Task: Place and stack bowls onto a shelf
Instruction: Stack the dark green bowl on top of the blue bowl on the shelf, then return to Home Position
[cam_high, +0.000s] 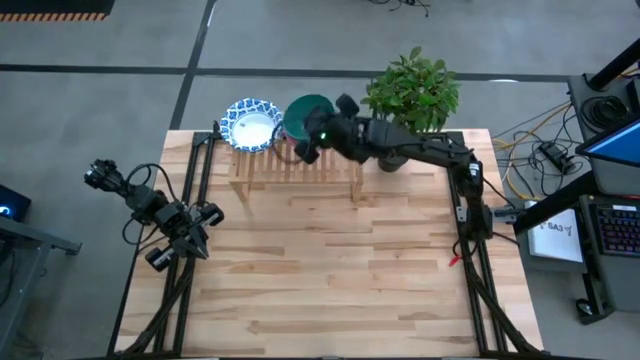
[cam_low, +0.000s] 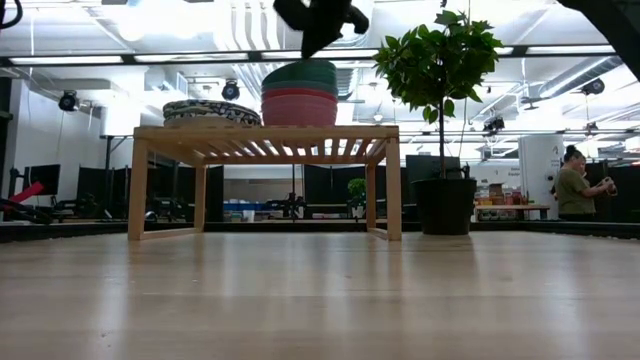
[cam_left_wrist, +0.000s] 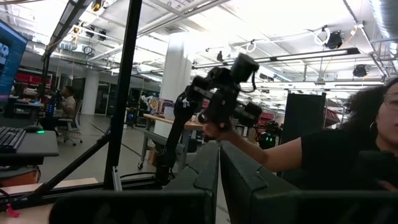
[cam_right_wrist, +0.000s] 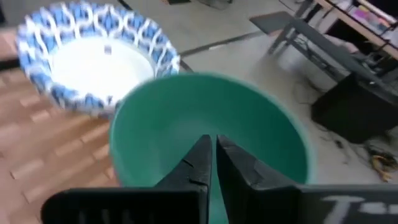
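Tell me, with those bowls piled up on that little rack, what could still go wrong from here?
The right hand is shut and hangs just above the green bowl, which tops the coloured stack on the shelf. If it dips or swings sideways as it leaves, it might nudge that pile. The stack stands close to the blue-patterned bowls, so a shove could push one into the other. The plant is right beside the arm and could get brushed.
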